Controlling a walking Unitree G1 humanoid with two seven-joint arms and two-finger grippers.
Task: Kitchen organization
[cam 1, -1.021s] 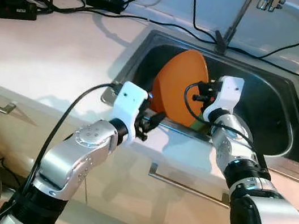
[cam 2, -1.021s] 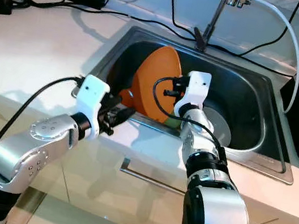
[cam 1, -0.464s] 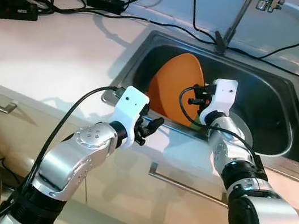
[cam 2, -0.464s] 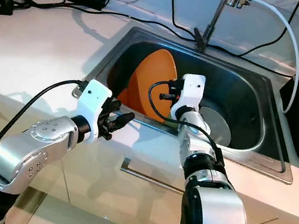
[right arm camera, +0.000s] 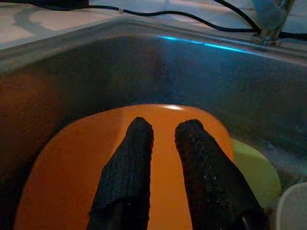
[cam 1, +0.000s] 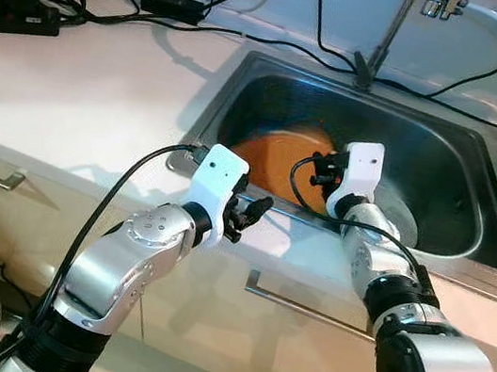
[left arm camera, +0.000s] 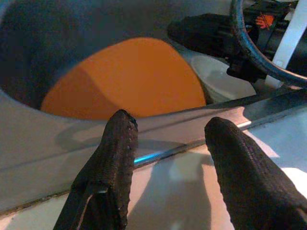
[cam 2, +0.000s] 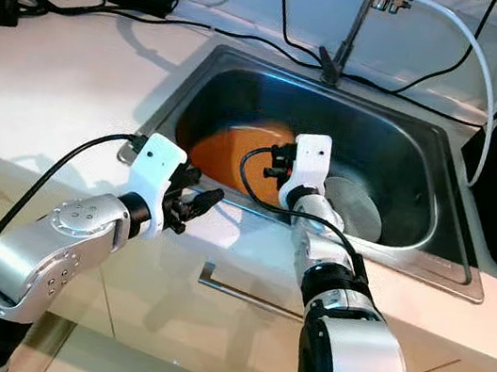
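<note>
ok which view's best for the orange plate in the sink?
Left wrist view: the orange plate shows broad and unobstructed past the sink rim. In the right wrist view the right gripper crosses it. In both eye views the right arm covers part of it.

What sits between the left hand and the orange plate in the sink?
In the left wrist view, the steel sink's front rim lies between the open left hand and the round orange plate.

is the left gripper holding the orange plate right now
No, the left gripper is open over the front rim of the sink, its fingers apart from the orange plate lying inside.
</note>
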